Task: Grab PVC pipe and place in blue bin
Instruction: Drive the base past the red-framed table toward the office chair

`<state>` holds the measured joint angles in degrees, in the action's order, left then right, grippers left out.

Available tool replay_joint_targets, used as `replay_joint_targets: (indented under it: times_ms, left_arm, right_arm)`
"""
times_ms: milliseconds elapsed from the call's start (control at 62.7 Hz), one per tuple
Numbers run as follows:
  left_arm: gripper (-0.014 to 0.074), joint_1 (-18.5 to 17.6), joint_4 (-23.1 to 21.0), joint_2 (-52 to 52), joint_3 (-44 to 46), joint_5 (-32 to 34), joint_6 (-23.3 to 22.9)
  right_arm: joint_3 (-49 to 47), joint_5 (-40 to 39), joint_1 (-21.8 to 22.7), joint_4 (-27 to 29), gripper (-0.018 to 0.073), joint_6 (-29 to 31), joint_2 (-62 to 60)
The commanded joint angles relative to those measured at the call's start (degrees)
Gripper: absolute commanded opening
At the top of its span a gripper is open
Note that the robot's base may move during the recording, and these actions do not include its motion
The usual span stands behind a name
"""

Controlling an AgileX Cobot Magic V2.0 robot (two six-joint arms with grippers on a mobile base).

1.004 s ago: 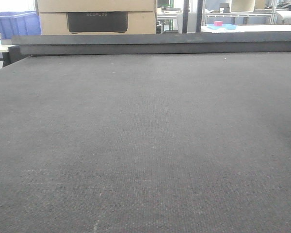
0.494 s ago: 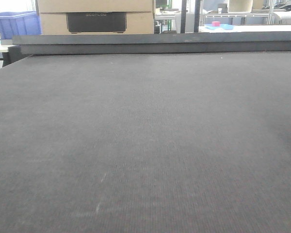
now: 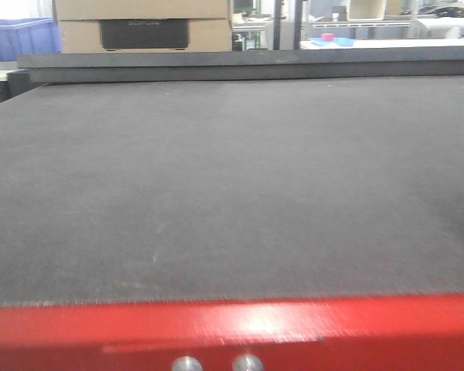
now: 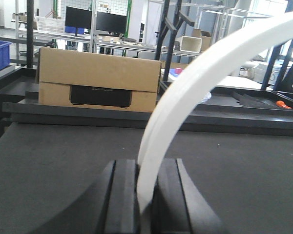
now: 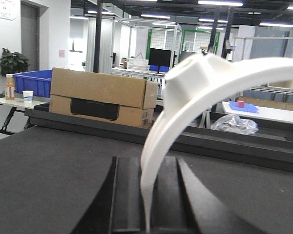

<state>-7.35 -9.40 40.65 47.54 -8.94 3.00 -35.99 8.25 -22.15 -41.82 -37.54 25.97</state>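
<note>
Left gripper (image 4: 146, 195): jaws clenched on the PVC pipe (image 4: 173, 107), a thin white curved band pinched near its lower end. It rises from the jaws and arcs right, out of frame, clear of the dark worktop (image 3: 232, 193). Right gripper (image 5: 146, 195): jaws clenched on a white arc (image 5: 195, 83), similar to the left one, with a thicker white piece on it. The front view shows neither arm nor part. A blue bin (image 5: 33, 82) stands past the worktop's far left corner, beside the cardboard box (image 4: 97, 80); its inside is not visible. The step looks like transport to the bin. To do it well, keep the squeeze firm, since the grip is near one end and the long free arc can pivot or slip. Travel slowly, lift over the raised back rail and the box, and release only once the pipe is above the bin opening. Keep the right arm out of the path.
</note>
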Motion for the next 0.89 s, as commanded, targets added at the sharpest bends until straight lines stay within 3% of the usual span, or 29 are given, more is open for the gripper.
replay_joint_targets:
  times_ms: [0, 877]
  left_arm:
    - [-0.0111, 0.3, -0.4, -0.3, -0.1, 1.3, -0.2]
    - [-0.0111, 0.3, -0.4, -0.3, -0.1, 1.3, -0.2]
  right_arm:
    - [0.2, -1.0, -0.1, -0.5, -0.0165, 0.2, -0.4]
    - [0.2, -1.0, -0.1, -0.5, -0.0165, 0.2, -0.4]
